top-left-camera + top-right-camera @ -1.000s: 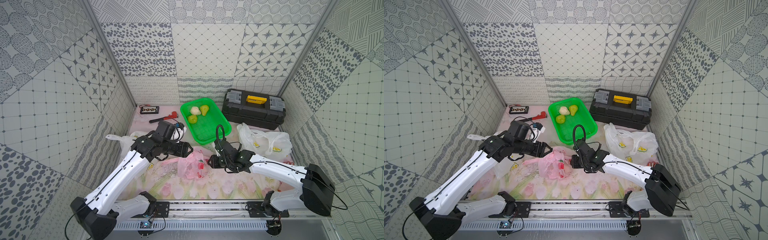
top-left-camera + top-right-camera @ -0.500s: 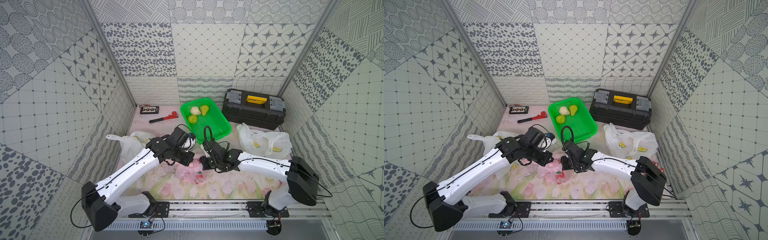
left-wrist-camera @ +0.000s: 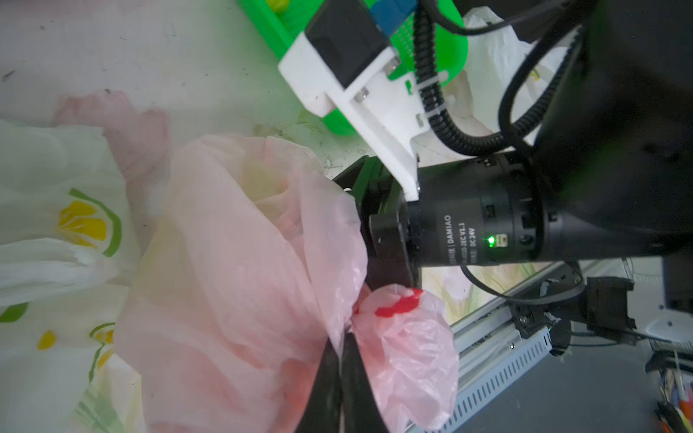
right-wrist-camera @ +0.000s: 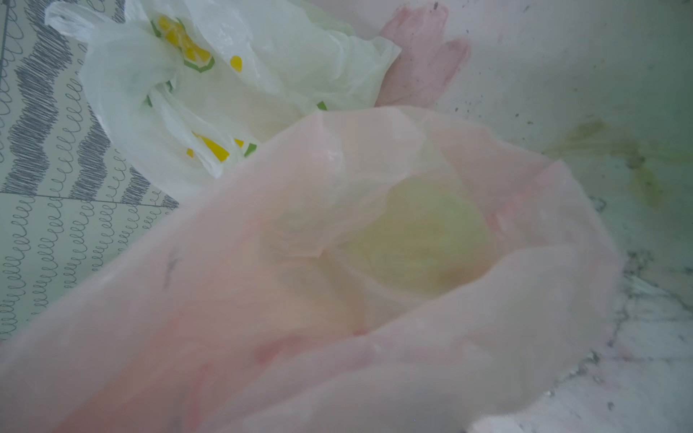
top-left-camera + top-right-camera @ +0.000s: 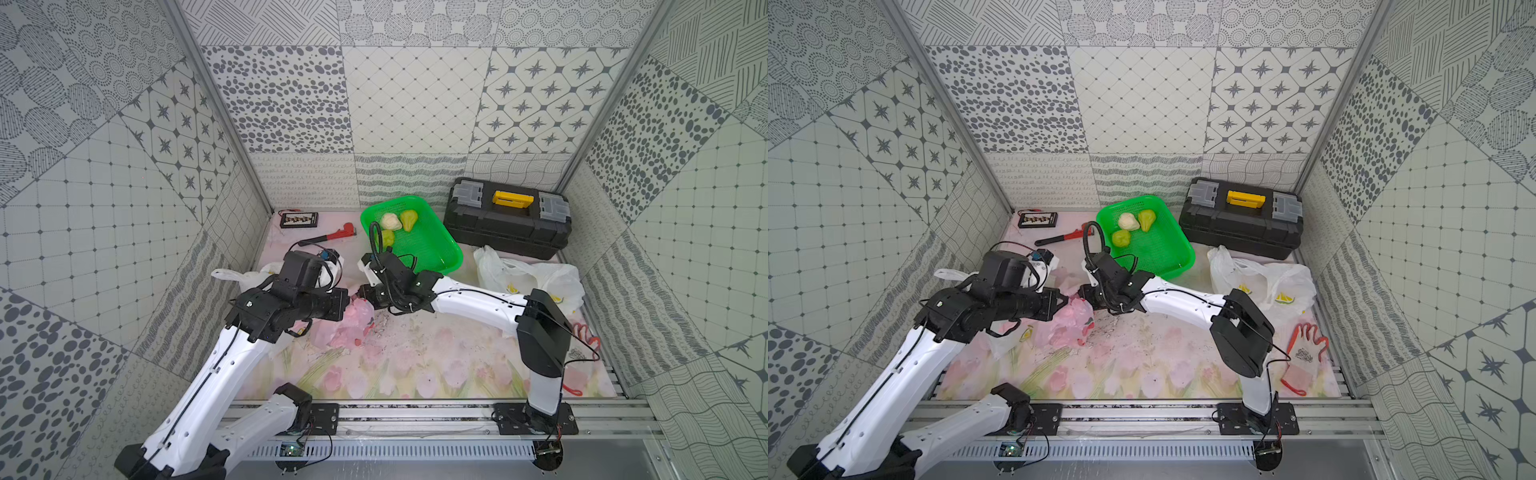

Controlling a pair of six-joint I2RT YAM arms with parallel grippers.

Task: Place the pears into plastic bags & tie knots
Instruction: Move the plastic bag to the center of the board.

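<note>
One pink bag (image 5: pixel 353 322) is pinched tight in the left jaws, mid-frame in both top views; right jaws' opening cannot be told.

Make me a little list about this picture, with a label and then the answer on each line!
Pink bag: on the flowery mat, between the two arms
Left gripper: shut, pinching the pink bag
Right gripper: at the bag's other side; hard to tell whether its jaws are open or shut
Inside the bag: a yellowish pear shape
Green basket: three pears inside
</note>
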